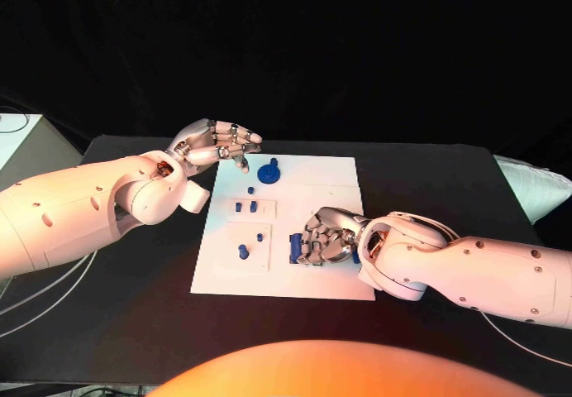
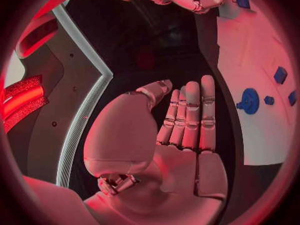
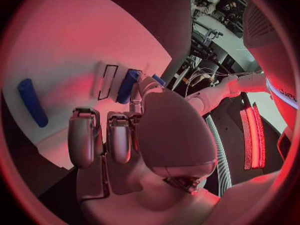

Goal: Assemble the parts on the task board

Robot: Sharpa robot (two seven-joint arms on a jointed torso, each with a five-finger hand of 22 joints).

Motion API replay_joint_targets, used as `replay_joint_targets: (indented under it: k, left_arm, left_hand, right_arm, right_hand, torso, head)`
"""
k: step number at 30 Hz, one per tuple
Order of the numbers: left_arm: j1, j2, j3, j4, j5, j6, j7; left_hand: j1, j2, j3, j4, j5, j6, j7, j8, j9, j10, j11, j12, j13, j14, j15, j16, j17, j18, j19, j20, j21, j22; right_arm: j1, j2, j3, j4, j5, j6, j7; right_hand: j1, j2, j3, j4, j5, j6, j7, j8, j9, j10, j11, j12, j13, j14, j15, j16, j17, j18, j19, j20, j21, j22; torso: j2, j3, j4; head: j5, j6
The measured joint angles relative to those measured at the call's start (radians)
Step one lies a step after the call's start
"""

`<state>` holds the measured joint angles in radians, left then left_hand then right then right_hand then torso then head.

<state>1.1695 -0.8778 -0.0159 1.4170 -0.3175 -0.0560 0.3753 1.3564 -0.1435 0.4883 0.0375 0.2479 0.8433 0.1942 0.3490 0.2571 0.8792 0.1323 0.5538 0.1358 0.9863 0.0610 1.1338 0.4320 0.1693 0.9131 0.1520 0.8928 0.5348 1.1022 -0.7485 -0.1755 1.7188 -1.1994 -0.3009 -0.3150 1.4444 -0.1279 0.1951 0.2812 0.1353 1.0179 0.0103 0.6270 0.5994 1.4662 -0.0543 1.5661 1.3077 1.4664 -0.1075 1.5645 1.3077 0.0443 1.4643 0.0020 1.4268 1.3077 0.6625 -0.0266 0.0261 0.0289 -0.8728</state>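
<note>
Head view first: shows the board [image 1: 321,178] mid-table, with the left hand [image 1: 218,142] up at its 11 o'clock corner, clear of every part and holding nothing. Finds the knob [image 1: 270,173] seated near 12 o'clock, a few pegs [image 1: 245,207] down the 9 o'clock side, and the bar [image 1: 296,246] lying flat toward 6. Puts the right hand [image 1: 324,238] above the board at about 5 o'clock, curled over, just beside that bar. Looks like the pick-up step for a part there, with seating not yet done.

Over to the left wrist view: confirms the left hand [image 2: 187,130] flat, fingers straight and side by side, thumb off to one side, empty. Catches the knob [image 2: 249,101] on the board [image 2: 250,140] off to the right of the fingers.

Now the right wrist view: has the right hand [image 3: 134,135] bent down over the board [image 3: 69,60], with a blue part [image 3: 128,85] right at the fingertips. Cannot tell whether pinched or merely touched.

Next, by judgement: calls for a firm pinch, a straight lift, then careful lining-up over a slot.

Around it all: matte black table [image 1: 453,182], dark backdrop, pale furniture [image 1: 18,141] at 9 o'clock.
</note>
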Motion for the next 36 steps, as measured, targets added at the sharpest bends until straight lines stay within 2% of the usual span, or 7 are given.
replay_joint_targets:
  k: [7,14,17,20,29,32,36]
  left_arm:
    - [0.000,0.000,0.000,0.000,0.000,0.003,-0.002]
    - [0.000,-0.002,-0.001,0.000,0.000,0.005,-0.004]
    - [0.000,-0.002,-0.001,0.000,0.000,0.006,-0.005]
    - [0.000,-0.002,-0.001,0.000,0.000,0.006,-0.005]
    - [0.000,-0.003,-0.001,0.000,0.000,0.007,-0.006]
    - [0.000,-0.003,-0.001,0.000,0.000,0.007,-0.006]
    - [0.000,-0.003,-0.001,-0.001,0.000,0.007,-0.007]
  left_hand:
    - [0.000,0.000,0.000,0.000,0.000,0.000,0.000,0.000,0.000,0.000,0.000,0.000,0.000,0.000,0.000,0.000,0.000,0.000,0.000,0.000,0.000,0.000]
    - [0.000,0.000,0.000,0.000,0.000,0.000,0.000,0.000,0.000,0.000,0.000,0.000,0.000,0.000,0.000,0.000,0.000,0.000,0.000,0.000,0.000,-0.001]
    - [0.000,0.000,0.000,0.000,0.000,0.000,0.000,0.000,0.000,0.000,0.000,0.000,0.000,0.000,0.000,0.000,0.000,0.000,0.000,0.000,-0.004,-0.001]
    - [0.000,0.000,0.000,0.000,0.000,0.000,0.000,0.000,0.000,0.000,0.000,0.000,0.000,0.000,0.000,0.000,0.000,0.000,0.000,0.000,-0.004,-0.001]
    - [0.000,0.000,0.000,0.000,0.000,0.000,0.000,0.000,0.000,0.000,0.000,0.000,0.000,0.000,0.000,0.000,0.000,0.000,0.000,0.000,-0.004,-0.001]
    - [0.000,0.000,0.000,0.000,0.000,0.000,0.000,0.000,0.000,0.000,0.000,0.000,0.000,0.000,0.000,0.000,0.000,0.000,0.000,0.000,-0.004,-0.001]
    - [0.000,0.000,0.000,0.000,0.000,0.000,0.000,0.000,0.000,0.000,0.000,0.000,0.000,0.000,0.000,0.000,0.000,0.000,0.000,0.000,-0.004,-0.001]
  right_arm:
    - [-0.003,-0.001,0.000,-0.001,-0.008,0.012,0.000]
    - [-0.004,-0.003,0.001,0.003,-0.008,0.030,0.003]
    - [-0.005,-0.010,0.001,0.006,-0.006,0.035,0.004]
    - [-0.006,-0.020,0.001,0.010,-0.004,0.037,0.006]
    - [-0.007,-0.075,0.000,0.041,0.012,0.016,0.027]
    - [-0.005,-0.110,0.001,0.062,0.037,-0.002,0.054]
    - [0.009,-0.161,0.003,0.079,0.081,-0.030,0.099]
  right_hand:
    - [-0.002,-0.004,0.011,0.006,0.000,-0.002,0.002,0.000,-0.001,0.000,0.000,0.000,0.000,0.000,0.000,0.000,0.000,0.000,0.000,0.000,0.000,0.000]
    - [-0.044,-0.046,0.018,0.007,0.000,-0.002,0.002,0.008,-0.005,0.000,0.000,0.000,0.000,0.000,0.000,0.000,0.000,0.000,0.000,0.000,-0.013,0.000]
    - [-0.063,-0.065,0.008,0.006,-0.032,-0.006,0.006,0.016,-0.003,0.000,0.000,0.000,0.000,0.000,0.000,0.000,0.000,0.000,0.000,0.000,-0.019,0.000]
    - [-0.080,-0.063,0.001,0.007,-0.054,-0.006,0.006,0.019,-0.002,0.000,0.000,0.000,0.000,0.000,0.000,0.000,0.000,0.000,0.000,0.000,-0.019,0.000]
    - [-0.080,-0.063,-0.002,0.004,-0.054,-0.013,0.013,0.019,-0.002,0.000,0.000,-0.003,0.000,0.000,0.000,0.000,0.000,0.000,0.000,0.000,-0.034,0.000]
    - [-0.080,-0.063,-0.002,0.004,-0.034,-0.025,0.016,0.018,-0.005,0.000,0.001,-0.011,0.000,0.000,0.000,-0.004,0.000,0.000,0.000,0.000,-0.045,0.000]
    - [-0.087,-0.056,-0.002,0.004,-0.012,-0.072,0.040,-0.036,-0.036,-0.001,0.029,-0.016,0.000,-0.002,0.014,-0.004,0.000,0.000,0.003,0.006,-0.051,0.000]
  torso:
    - [0.000,0.0001,0.0002]
    - [0.000,0.0001,0.0007]
    - [0.000,0.0000,0.0007]
    - [0.000,0.0000,0.0007]
    - [0.000,0.0000,0.0004]
    - [0.000,0.0000,0.0001]
    - [-0.001,-0.0004,-0.0009]
  head:
    - [0.000,0.000]
    - [0.000,0.000]
    - [0.000,0.000]
    - [0.001,0.000]
    - [0.000,0.000]
    - [-0.001,0.000]
    - [-0.004,0.000]
